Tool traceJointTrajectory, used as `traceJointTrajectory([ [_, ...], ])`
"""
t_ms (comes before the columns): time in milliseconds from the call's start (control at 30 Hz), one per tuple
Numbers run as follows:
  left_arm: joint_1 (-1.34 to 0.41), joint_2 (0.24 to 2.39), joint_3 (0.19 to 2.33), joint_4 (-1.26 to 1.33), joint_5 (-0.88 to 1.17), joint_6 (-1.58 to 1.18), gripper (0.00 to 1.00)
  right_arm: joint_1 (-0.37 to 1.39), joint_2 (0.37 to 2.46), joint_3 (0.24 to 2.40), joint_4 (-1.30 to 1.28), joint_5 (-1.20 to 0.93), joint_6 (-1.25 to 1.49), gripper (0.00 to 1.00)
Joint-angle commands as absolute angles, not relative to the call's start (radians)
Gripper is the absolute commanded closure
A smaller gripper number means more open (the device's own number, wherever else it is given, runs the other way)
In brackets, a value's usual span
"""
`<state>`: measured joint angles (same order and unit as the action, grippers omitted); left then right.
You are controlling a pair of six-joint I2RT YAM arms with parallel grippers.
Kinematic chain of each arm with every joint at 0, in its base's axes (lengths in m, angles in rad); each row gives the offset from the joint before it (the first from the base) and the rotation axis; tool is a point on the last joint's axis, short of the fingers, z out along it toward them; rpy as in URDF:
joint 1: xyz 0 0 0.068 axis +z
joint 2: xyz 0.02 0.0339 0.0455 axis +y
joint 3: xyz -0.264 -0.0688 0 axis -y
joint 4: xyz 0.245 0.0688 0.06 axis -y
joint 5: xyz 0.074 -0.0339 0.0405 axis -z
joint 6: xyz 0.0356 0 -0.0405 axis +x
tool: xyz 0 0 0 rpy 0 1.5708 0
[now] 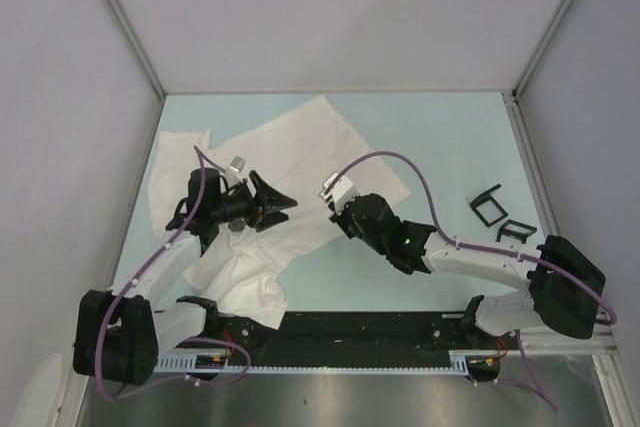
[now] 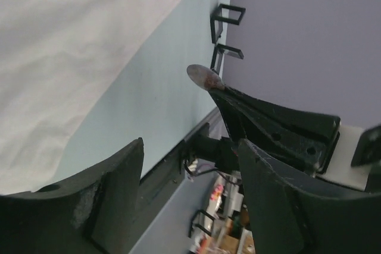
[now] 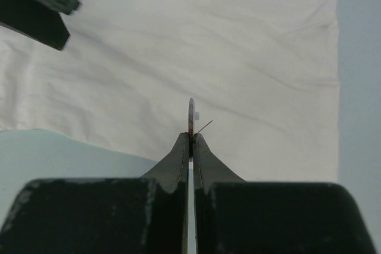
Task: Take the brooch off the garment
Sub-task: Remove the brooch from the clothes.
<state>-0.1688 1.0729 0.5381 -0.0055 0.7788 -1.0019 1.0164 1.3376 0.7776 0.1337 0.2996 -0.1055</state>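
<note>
Brooch [image 3: 191,113] pinched in our right hand [image 3: 191,140], off the shirt [image 1: 290,147].
Our right hand is clamped tight on the brooch's edge above the white shirt spread on the counter [image 1: 450,147]; our left hand [image 1: 278,203] gapes wide, empty.

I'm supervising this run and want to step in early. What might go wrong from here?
The right gripper pinches the brooch only by its thin edge, so it may slip or twist out. Its pin sticks out bare above the shirt; lowering there might snag the cloth. The open left gripper sits close to the right one, so a careless move risks a bump.
</note>
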Motion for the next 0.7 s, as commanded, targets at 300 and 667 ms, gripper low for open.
traceJointTrajectory([
  [300, -0.206, 1.088, 0.451, 0.147, 0.876, -1.345, 0.27, 1.147, 1.387, 0.772, 0.399, 0.485, -0.344, 1.00],
  [667, -0.258, 1.126, 0.477, 0.253, 0.833, -1.519, 0.31, 1.160, 1.414, 0.785, 0.400, 0.371, -0.373, 1.00],
])
